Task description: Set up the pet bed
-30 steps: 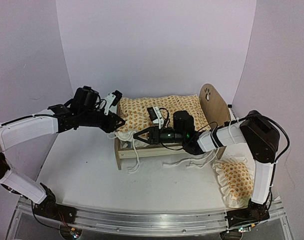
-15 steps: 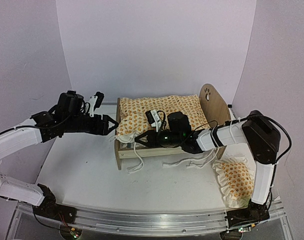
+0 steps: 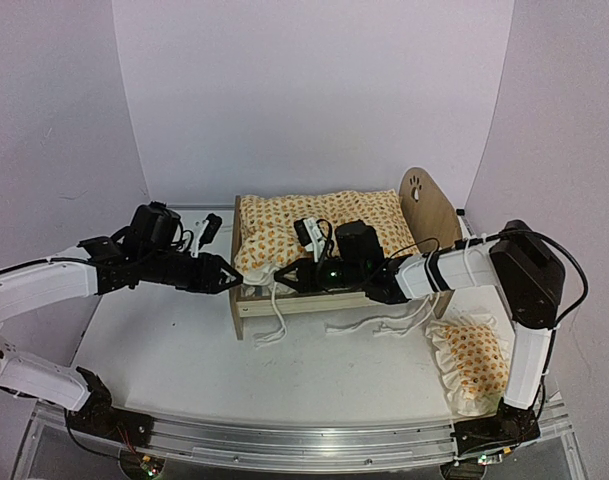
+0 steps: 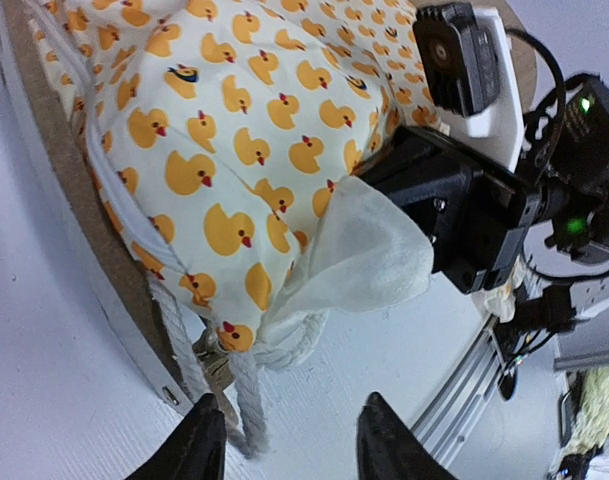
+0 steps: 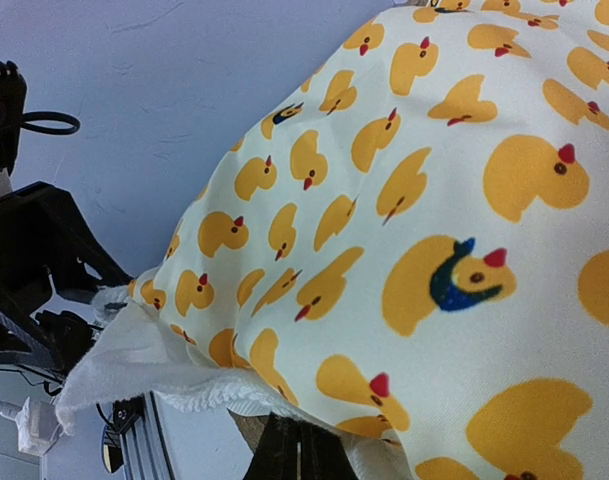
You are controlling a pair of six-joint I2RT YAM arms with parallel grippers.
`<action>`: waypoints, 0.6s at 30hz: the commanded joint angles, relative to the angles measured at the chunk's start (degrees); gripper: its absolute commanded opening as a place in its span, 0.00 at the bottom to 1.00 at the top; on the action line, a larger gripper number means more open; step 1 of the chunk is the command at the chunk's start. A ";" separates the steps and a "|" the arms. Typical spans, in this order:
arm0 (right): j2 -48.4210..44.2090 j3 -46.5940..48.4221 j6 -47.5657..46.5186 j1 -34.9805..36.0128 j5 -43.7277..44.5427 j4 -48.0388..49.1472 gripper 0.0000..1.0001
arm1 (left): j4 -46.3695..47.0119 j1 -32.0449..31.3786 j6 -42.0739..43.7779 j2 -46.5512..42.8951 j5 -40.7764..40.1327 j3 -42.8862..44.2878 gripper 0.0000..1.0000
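The pet bed (image 3: 425,206) stands mid-table, its light-wood end board with a paw cutout at the right. A duck-print quilt (image 3: 324,222) covers its top and hides the mattress. My right gripper (image 3: 287,275) reaches in from the right and is shut on the quilt's white ruffled edge (image 4: 369,262) at the bed's front left corner. In the right wrist view its fingers (image 5: 300,455) lie pressed together under the quilt (image 5: 434,230). My left gripper (image 3: 230,276) hovers open just left of that corner, its fingertips (image 4: 203,441) spread with a white cord between them.
A small ruffled pillow (image 3: 473,361) in the same print lies on the table at the front right. White cords (image 3: 274,318) trail from the bed's front onto the table. The bed's wooden side rail (image 4: 72,188) runs along the left wrist view.
My left gripper let go at the bed's left end, drew back, then came down to the front left corner. The right gripper kept its hold and shifted slightly.
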 commanded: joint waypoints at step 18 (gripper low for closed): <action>-3.91 0.81 -1.57 0.16 0.98 2.50 0.00 | 21.93 0.03 -3.62 15.50 10.45 11.10 0.15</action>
